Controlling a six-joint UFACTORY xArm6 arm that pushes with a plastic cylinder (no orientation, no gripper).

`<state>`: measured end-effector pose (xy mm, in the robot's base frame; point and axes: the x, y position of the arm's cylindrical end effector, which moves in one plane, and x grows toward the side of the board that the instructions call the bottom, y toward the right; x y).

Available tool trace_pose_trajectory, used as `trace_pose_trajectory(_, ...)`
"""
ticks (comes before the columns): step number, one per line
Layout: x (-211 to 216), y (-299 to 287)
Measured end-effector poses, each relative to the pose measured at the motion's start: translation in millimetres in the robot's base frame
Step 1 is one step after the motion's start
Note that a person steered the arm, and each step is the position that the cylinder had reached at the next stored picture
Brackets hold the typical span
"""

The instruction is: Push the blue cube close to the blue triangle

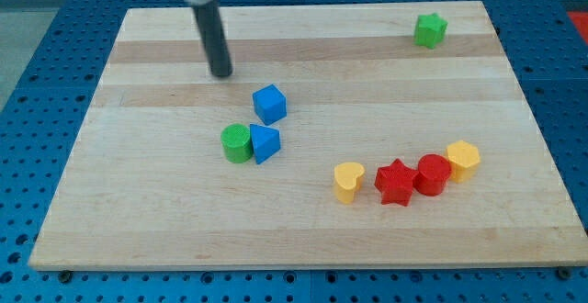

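A pale wooden board with lengthwise grain lies on a blue perforated table that shows on all sides of it. I take the blue triangle as the landmark. The green cylinder touches it on the view's left. The blue cube sits just above it, near but apart. My tip is in motion, up and to the left of the cube, apart from it; it is a plain rod with no jaws and holds nothing. To the lower right of the triangle stands a row: yellow heart, red star, red cylinder, yellow block. The green star is far at upper right.
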<state>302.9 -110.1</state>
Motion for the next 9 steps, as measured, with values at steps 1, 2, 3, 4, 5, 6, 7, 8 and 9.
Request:
trace_pose_trajectory(1, -15, 53)
trace_pose_trajectory(2, 5, 55)
trace_pose_trajectory(3, 34, 55)
trace_pose_trajectory(4, 68, 48)
trace_pose_trajectory(5, 72, 48)
trace_pose_trajectory(6, 74, 48)
trace_pose_trajectory(7, 92, 48)
trace_pose_trajectory(8, 104, 48)
trace_pose_trajectory(9, 95, 54)
